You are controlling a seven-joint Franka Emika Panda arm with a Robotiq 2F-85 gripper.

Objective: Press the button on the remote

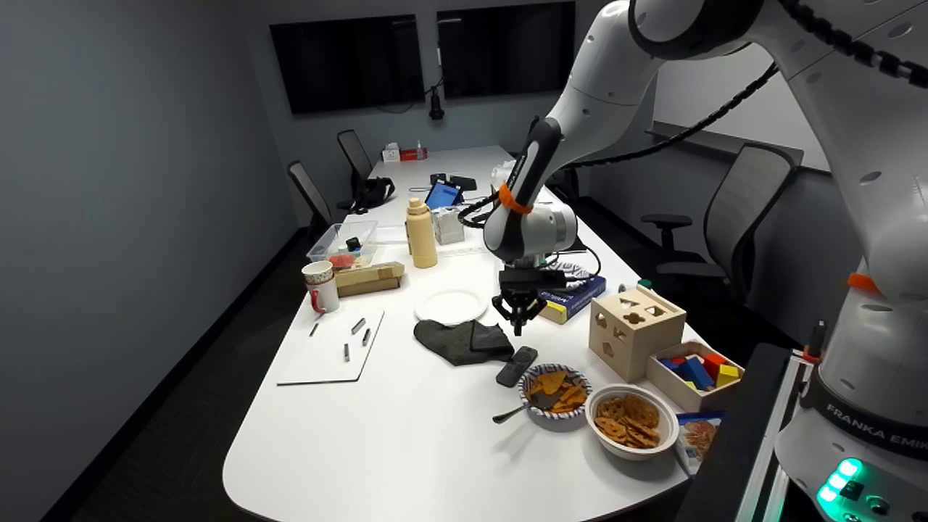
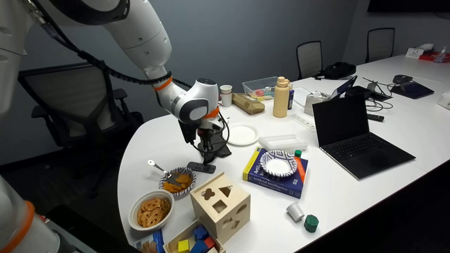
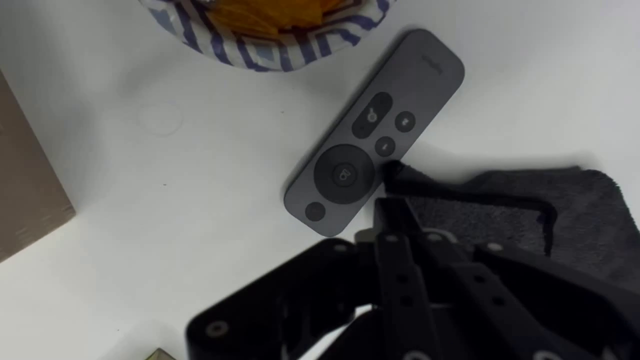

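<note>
Wrist view showed the dark gray remote face up on the white desk, between a blue-patterned bowl of orange chips and a dark cloth. The jaws were together, pointing down; in an exterior view, a gap showed between them and the remote. A wooden shape-sorter box stood near the bowl in both exterior views.

In the wrist view, the gripper is hiding part of the cloth, the top edge is cropping the patterned bowl, and the remote is showing blurred lettering. In an exterior view, the bottom edge is cropping the block tray.
</note>
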